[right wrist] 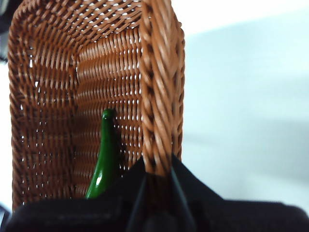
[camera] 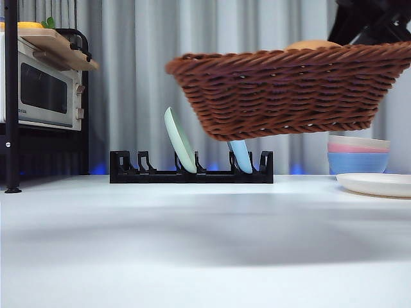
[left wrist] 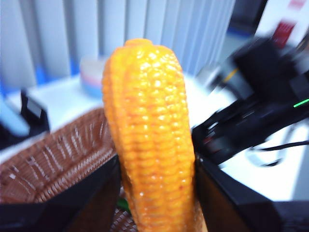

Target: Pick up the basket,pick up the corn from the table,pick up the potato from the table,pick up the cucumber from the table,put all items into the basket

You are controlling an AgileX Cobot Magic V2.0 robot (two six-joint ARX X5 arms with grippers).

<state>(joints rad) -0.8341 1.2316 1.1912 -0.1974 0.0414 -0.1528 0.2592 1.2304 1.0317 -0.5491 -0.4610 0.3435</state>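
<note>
Taking the basket [camera: 289,90] as the reference point, the front view reads as follows. Far to its left stands a toaster oven [camera: 42,90] on a black shelf, with a wooden board [camera: 61,48] on top. Below the basket's left half, a black dish rack [camera: 191,168] sits on the table [camera: 192,244] and holds a pale green plate [camera: 180,141] and a light blue plate [camera: 241,156]. The basket itself hangs clear of the table, tilted, its left end lower. A tan rounded top [camera: 313,45] shows just above its rim (the potato). Below its right end sit stacked pastel bowls [camera: 358,155] and a white plate [camera: 376,184].

The left wrist view supplies what the front view hides: the left gripper [left wrist: 157,193] is clamped on the corn [left wrist: 149,135], one black jaw pressed to each side of the cob, which stands above the basket's woven interior. It also shows a blurred black arm beyond.

The right wrist view shows the right gripper [right wrist: 157,176] pinched on the basket's braided rim, one jaw inside the wall and one outside. This view more fully reveals the cucumber [right wrist: 104,157], lying inside the basket against the wall. The potato is not identifiable in this view.
</note>
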